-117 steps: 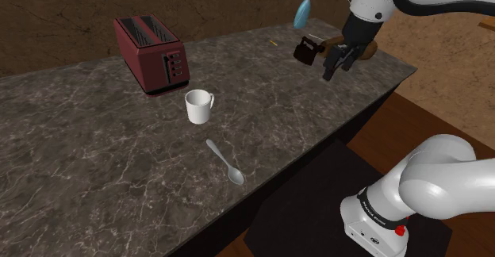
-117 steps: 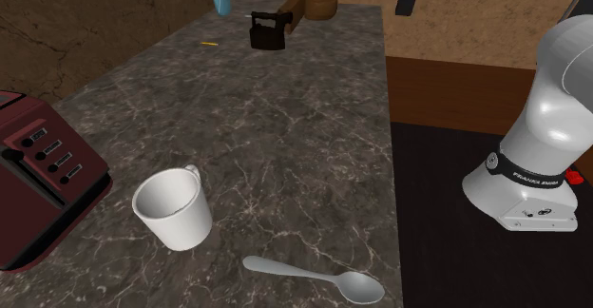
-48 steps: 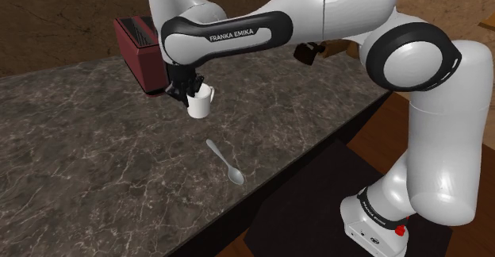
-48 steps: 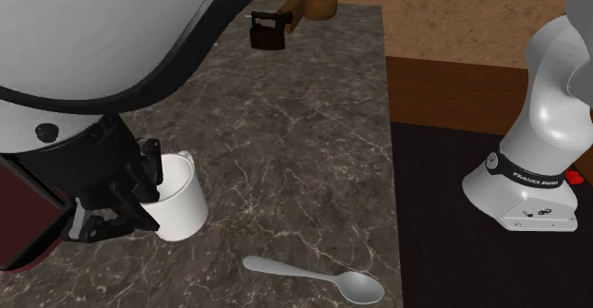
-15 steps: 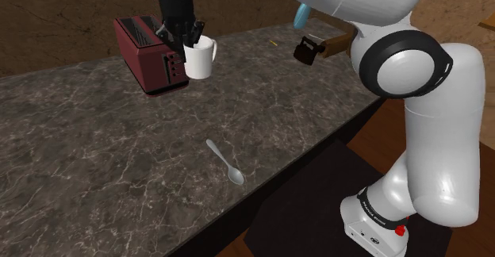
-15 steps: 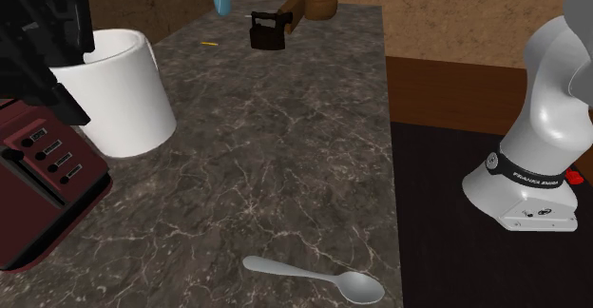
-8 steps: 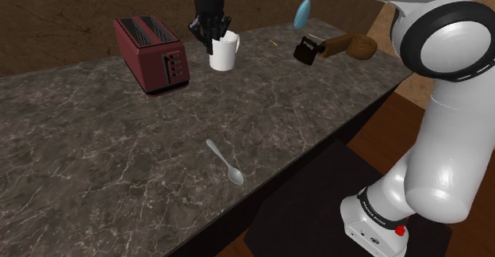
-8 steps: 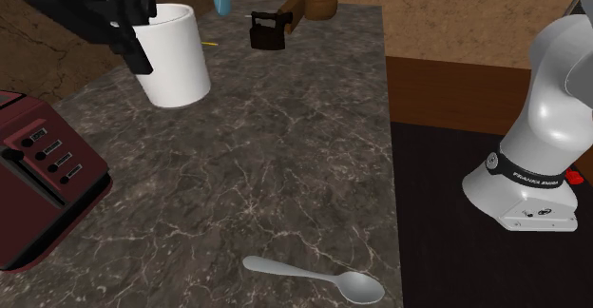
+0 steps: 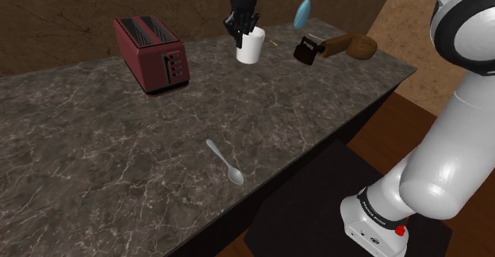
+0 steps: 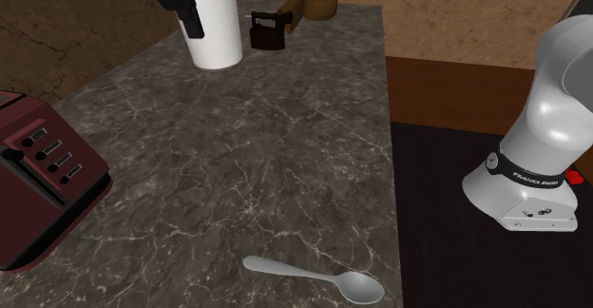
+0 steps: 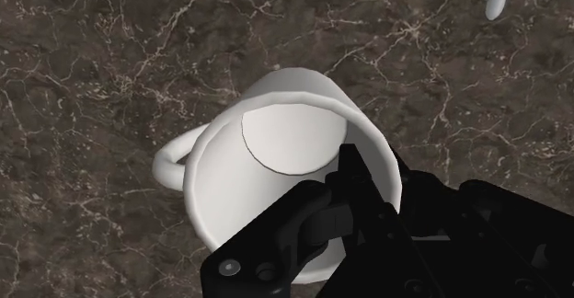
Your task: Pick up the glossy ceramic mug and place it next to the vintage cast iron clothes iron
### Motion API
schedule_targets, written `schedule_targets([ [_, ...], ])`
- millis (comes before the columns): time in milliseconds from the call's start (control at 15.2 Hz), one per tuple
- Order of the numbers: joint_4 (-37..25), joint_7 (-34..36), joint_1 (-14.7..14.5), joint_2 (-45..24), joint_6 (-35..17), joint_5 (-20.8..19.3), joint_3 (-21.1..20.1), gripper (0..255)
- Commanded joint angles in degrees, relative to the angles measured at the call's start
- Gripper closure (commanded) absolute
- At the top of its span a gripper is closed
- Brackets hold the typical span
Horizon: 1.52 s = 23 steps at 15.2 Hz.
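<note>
I log the white mug [image 9: 251, 49] upright, mouth up, empty, handle out sideways; the black iron [image 9: 306, 51] stands nearby, apart from it.

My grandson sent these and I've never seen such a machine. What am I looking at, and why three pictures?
It is a white robot arm on a stand, drawn by a simulator. Two pictures come from cameras beside the dark stone counter; the third comes from a camera on the hand, looking along its black jaws. On the counter are a red toaster, a spoon, a black clothes iron and a blue spray bottle. The jaws clasp the wall of a white mug, close to the iron.
</note>
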<state>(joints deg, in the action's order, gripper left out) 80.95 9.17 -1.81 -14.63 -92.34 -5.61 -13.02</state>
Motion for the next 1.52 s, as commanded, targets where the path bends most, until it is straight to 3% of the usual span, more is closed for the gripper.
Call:
schedule_targets([
  [0, 2.7, -2.7, 1.9, 1.8, -1.1, 0.5, 0.9, 255],
  [726, 7.5, -16.9, 10.6, 5.4, -3.2, 1.5, 6.6, 255],
  [1452, 3.0, -30.9, 18.8, 2.1, -2.9, 2.0, 12.3, 255],
])
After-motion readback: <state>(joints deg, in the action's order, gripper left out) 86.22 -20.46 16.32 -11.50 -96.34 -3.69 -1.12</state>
